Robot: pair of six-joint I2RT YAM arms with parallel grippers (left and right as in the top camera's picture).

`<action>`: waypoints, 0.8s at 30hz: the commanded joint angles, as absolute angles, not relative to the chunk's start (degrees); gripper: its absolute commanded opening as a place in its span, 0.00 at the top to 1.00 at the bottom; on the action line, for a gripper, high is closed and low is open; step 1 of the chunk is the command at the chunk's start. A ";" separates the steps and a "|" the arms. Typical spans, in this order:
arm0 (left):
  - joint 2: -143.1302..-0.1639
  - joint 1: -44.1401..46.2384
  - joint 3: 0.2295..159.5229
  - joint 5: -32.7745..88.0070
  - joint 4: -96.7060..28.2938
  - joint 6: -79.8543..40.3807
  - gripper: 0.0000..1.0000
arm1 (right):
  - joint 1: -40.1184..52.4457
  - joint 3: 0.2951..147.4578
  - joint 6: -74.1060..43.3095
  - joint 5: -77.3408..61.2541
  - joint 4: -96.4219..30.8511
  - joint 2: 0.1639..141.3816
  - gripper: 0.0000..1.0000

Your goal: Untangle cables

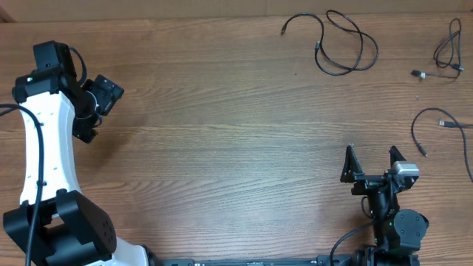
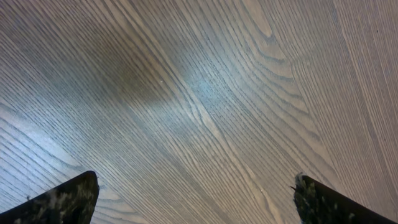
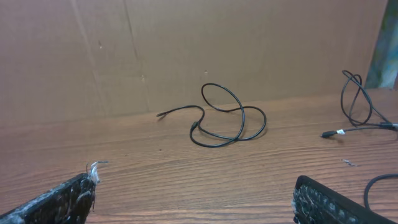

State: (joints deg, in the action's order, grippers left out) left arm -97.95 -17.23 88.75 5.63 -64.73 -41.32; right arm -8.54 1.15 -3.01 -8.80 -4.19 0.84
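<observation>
Soft, even light from above. In the left wrist view the table [image 2: 261, 56] has pale glare, with a dim shadow far left.

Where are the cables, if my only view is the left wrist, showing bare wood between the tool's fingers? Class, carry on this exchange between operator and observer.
Observer: None is near the left tool; the overhead view puts them all toward the right side of the table.
Operator: Are they knotted together?
Observer: No. The looped cable, the folded cable at the far right edge and the curved cable lie apart from one another.
Operator: Is the right tool holding one?
Observer: No. The right tool is open and empty, beside the curved cable but not touching it.
</observation>
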 commanded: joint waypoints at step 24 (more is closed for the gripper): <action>-98.39 -16.75 88.53 5.82 -64.64 -39.81 0.01 | -8.71 0.45 3.92 -8.67 -3.92 0.16 0.00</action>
